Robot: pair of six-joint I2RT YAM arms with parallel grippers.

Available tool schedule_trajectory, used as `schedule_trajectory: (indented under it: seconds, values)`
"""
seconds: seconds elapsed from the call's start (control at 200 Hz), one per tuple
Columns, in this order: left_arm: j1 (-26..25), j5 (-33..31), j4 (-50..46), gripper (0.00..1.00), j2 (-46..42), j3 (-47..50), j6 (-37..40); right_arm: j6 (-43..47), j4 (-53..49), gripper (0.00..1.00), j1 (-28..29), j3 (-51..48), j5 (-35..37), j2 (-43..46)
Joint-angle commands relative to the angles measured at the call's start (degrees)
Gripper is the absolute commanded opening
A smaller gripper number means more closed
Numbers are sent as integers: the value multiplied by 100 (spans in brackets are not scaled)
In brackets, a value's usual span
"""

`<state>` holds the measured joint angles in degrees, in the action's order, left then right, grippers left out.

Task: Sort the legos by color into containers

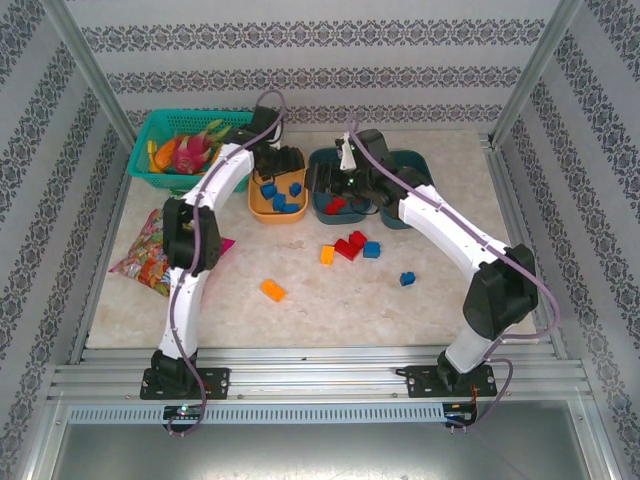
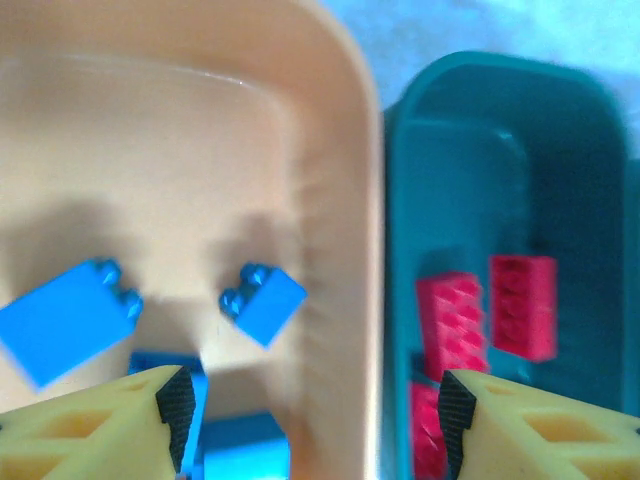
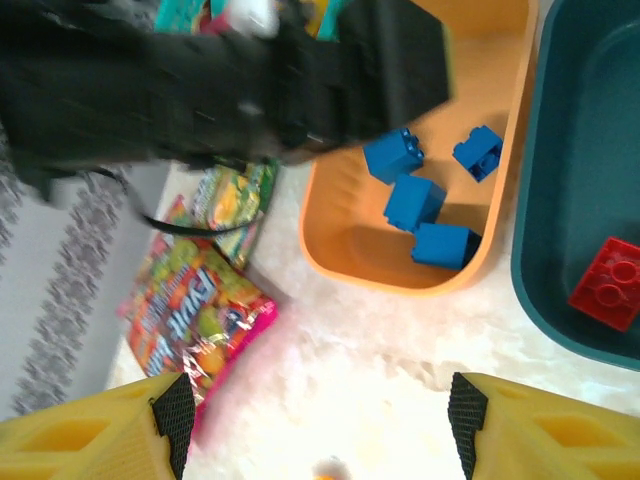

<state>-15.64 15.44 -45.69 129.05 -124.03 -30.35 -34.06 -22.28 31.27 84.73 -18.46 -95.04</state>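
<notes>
The orange bin (image 1: 262, 207) holds several blue legos (image 2: 262, 301). My left gripper (image 2: 310, 420) hangs open above its right rim, by the teal bin (image 2: 580, 180), which holds red legos (image 2: 522, 305). From above, the left gripper (image 1: 283, 160) is over the orange bin's far end. My right gripper (image 3: 315, 430) is open over bare table, with the orange bin (image 3: 330, 255) and a red lego (image 3: 608, 283) ahead of it. A second teal bin (image 1: 415, 165) stands at the right. Loose on the table are red (image 1: 350, 245), blue (image 1: 407, 278) and orange (image 1: 272, 290) legos.
A teal mesh basket of toy fruit (image 1: 150, 170) stands at the back left. Colourful snack bags (image 1: 148, 248) lie left of the left arm. The left arm's black wrist (image 3: 250, 80) crosses the top of the right wrist view. Metal rails frame the table.
</notes>
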Motion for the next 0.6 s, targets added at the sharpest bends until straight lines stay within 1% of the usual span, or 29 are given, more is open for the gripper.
schedule_trajectory:
  seconds: [0.0, 0.12, 0.23, 0.385, 0.495, 0.595]
  values:
    - [38, -362, -35, 71, -1457, 886, -443, 1142, -267, 70, 422, -315, 410, 365]
    - [60, -611, 166, 77, -3061, 2763, -769, 1989, -177, 70, 963, -722, 676, 481]
    - [56, -713, 123, 81, -4498, 4289, -959, 2402, -179, 71, 1426, -916, 863, 379]
    - [56, -742, -493, 83, -6218, 5646, -1071, 2625, -332, 71, 2083, -856, 1150, -52]
    - [60, -667, -849, 86, -7404, 6437, -1116, 2604, -673, 73, 2539, -604, 1651, -542]
    - [58, -572, -1192, 86, -8354, 7047, -1133, 2479, -1010, 74, 2793, -306, 1910, -1067]
